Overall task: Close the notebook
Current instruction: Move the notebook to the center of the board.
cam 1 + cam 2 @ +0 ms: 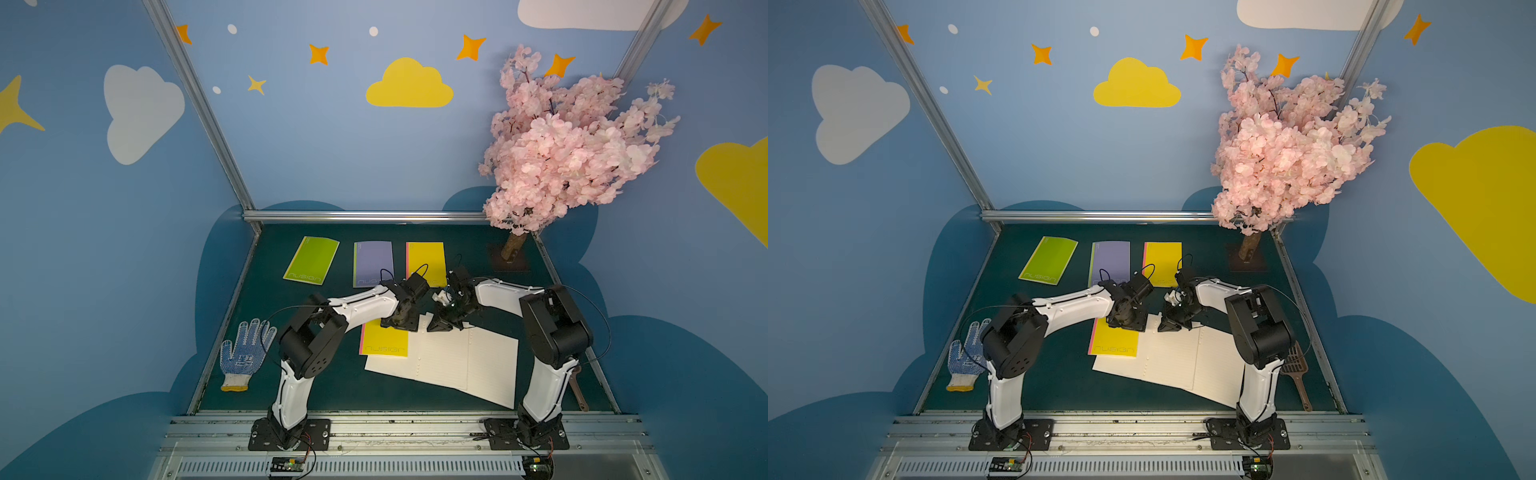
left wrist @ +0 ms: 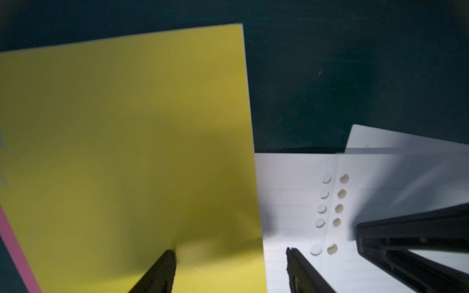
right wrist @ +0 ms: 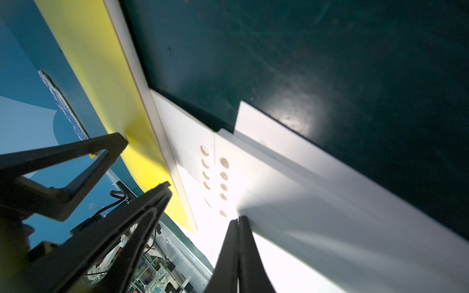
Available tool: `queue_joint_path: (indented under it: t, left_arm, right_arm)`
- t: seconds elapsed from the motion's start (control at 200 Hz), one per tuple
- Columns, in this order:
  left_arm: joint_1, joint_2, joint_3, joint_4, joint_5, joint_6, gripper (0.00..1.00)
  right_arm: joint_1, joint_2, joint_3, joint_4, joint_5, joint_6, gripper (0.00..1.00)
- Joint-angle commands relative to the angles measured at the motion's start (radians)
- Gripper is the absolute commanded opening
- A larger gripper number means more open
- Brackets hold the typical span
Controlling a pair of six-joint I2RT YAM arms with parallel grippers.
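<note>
Left gripper [image 2: 231,253] is spread wide, straddling the yellow cover [image 1: 384,338] edge; right gripper [image 3: 238,219] is clamped closed, tips on the pages [image 1: 490,365]. Notebook [image 1: 440,361] lies open, front-middle of the table [image 1: 332,386].

Top views evenly lit and sharp; wrist views dim, contrasty, soft up close.
In the wrist views, glare blows out the white pages [image 3: 304,266], a hazy highlight sits on the dark tabletop [image 3: 304,119], and a broad shadow crosses the yellow cover [image 2: 203,165].
</note>
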Motion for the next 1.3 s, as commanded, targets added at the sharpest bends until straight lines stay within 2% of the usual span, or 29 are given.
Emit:
queue_joint_path:
  t: [0.0, 0.471, 0.796, 1.296]
  left_arm:
    - [-0.011, 0.038, 0.045, -0.108, -0.079, -0.025, 0.73]
    - [-0.008, 0.075, 0.071, -0.180, -0.120, -0.043, 0.73]
    - [0.038, 0.034, -0.032, -0.120, -0.050, -0.062, 0.72]
    - [0.130, -0.075, -0.210, -0.086, -0.040, -0.081, 0.72]
  right_arm:
    - [-0.006, -0.001, -0.011, -0.015, 0.011, -0.019, 0.06]
    - [-0.009, -0.003, -0.015, -0.018, 0.008, -0.021, 0.06]
    - [-0.012, -0.012, -0.030, -0.012, 0.010, -0.022, 0.05]
    - [-0.012, -0.012, -0.034, -0.002, 0.005, -0.020, 0.05]
